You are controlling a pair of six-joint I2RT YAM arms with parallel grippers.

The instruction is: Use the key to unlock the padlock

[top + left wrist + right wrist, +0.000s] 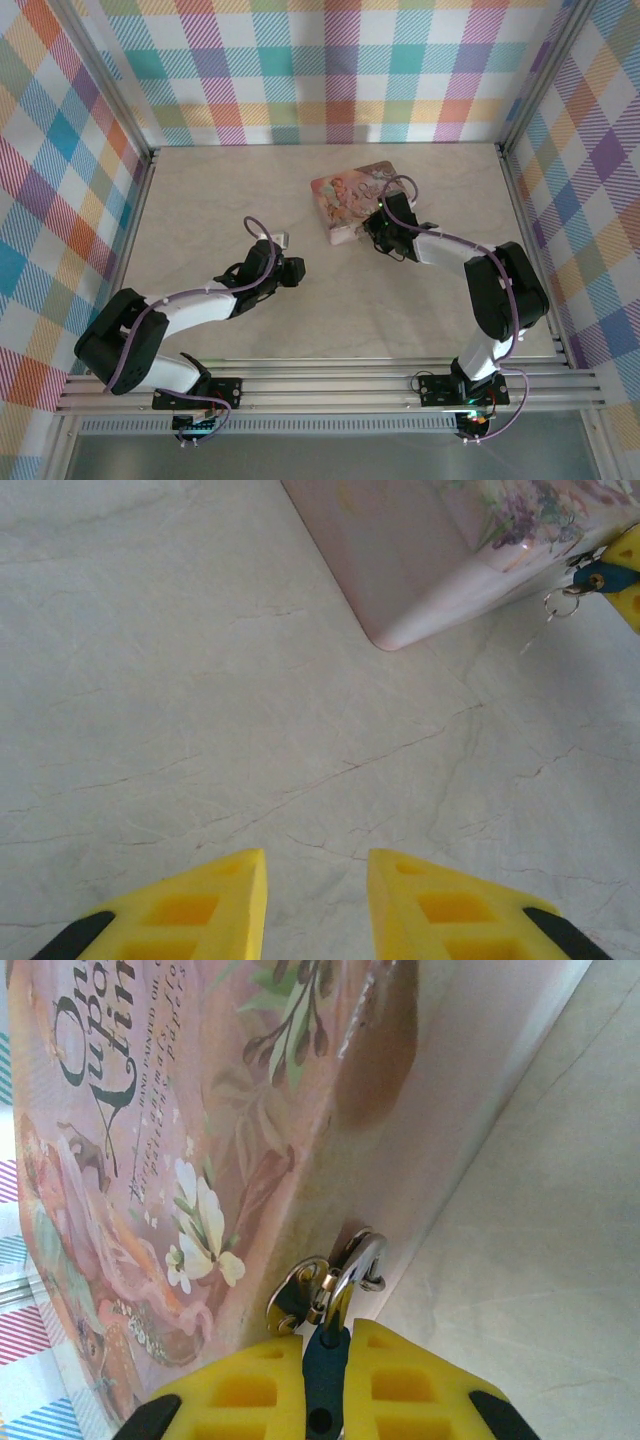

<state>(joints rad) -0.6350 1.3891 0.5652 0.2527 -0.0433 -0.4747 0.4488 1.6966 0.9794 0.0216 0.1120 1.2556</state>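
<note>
The padlock [322, 1370], small and blue, has its metal shackle [352, 1265] through the hasp on the side of the pink floral tin [180, 1110]. My right gripper [327, 1332] is shut on the padlock's body, at the tin's near edge [378, 232]. From the left wrist, the padlock [600, 578] sits between the right gripper's yellow fingertips [628, 575], and a thin metal ring [562, 604] hangs beside it. I cannot make out the key itself. My left gripper [317, 860] is open over bare table, left of the tin [290, 270], with nothing between its fingers.
The tin [355, 195] lies flat near the middle back of the pale marbled table [200, 200]. Aluminium frame rails and plaid walls close in the left, right and back sides.
</note>
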